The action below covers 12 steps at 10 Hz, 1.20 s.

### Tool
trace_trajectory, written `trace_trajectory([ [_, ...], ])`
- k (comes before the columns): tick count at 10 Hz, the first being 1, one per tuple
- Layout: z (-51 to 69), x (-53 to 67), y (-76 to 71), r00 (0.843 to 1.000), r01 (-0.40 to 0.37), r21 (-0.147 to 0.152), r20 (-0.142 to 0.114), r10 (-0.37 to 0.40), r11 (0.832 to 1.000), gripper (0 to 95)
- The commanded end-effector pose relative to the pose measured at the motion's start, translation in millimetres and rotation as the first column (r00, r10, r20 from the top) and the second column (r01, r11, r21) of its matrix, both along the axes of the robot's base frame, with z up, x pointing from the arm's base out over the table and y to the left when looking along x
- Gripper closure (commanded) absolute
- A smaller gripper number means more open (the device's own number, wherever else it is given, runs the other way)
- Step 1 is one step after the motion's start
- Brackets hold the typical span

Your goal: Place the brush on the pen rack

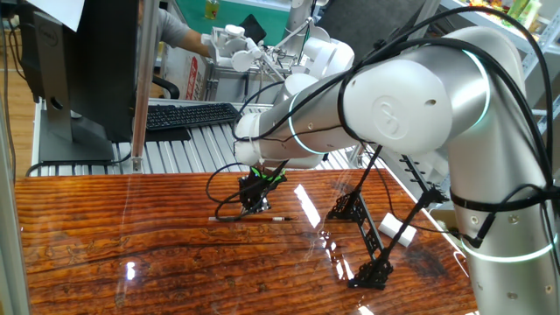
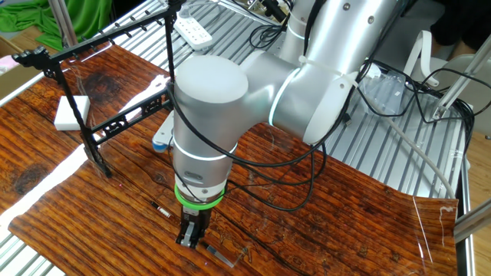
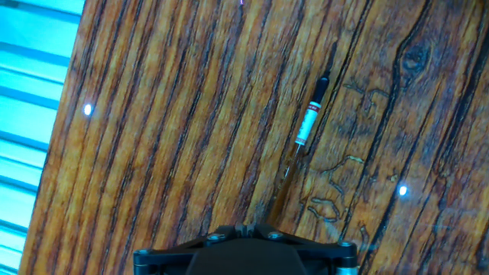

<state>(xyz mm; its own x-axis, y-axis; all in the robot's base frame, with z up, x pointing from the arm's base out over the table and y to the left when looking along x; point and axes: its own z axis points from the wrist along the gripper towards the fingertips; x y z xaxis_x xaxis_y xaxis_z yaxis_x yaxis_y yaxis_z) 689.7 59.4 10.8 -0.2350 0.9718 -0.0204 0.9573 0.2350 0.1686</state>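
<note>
gripper (image 1: 255,206) pointing down at the wood table (image 1: 131,254), jaws closed and empty above the brush (image 3: 304,137), which lies flat. pen rack (image 1: 367,236) stands apart, to one side.

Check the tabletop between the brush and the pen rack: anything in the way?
Nothing visible. The brush lies under the gripper, and only bare wood separates it from the pen rack. The white block sits beyond the rack.
</note>
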Motion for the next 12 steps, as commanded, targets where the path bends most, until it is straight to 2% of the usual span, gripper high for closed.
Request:
trace_trajectory([
  [1, -1.4, -0.1, -0.4, 1.0, 0.007, 0.0, 0.003, -0.007, 1.0, 95.0],
  [5, -2.2, 0.2, -0.4, 1.0, -0.004, -0.011, 0.005, 0.004, 1.0, 95.0],
  [6, -2.1, 0.0, -0.4, 1.0, -0.008, -0.022, 0.005, 0.008, 1.0, 76.0],
  [8, -2.3, -0.7, -0.7, 1.0, -0.011, -0.024, 0.004, 0.011, 1.0, 76.0],
  [10, -3.2, -3.4, -2.0, 1.0, -0.009, -0.051, 0.003, 0.009, 0.999, 76.0],
  [12, -4.4, -6.9, -3.8, 1.0, -0.007, -0.061, 0.003, 0.007, 0.998, 76.0],
])
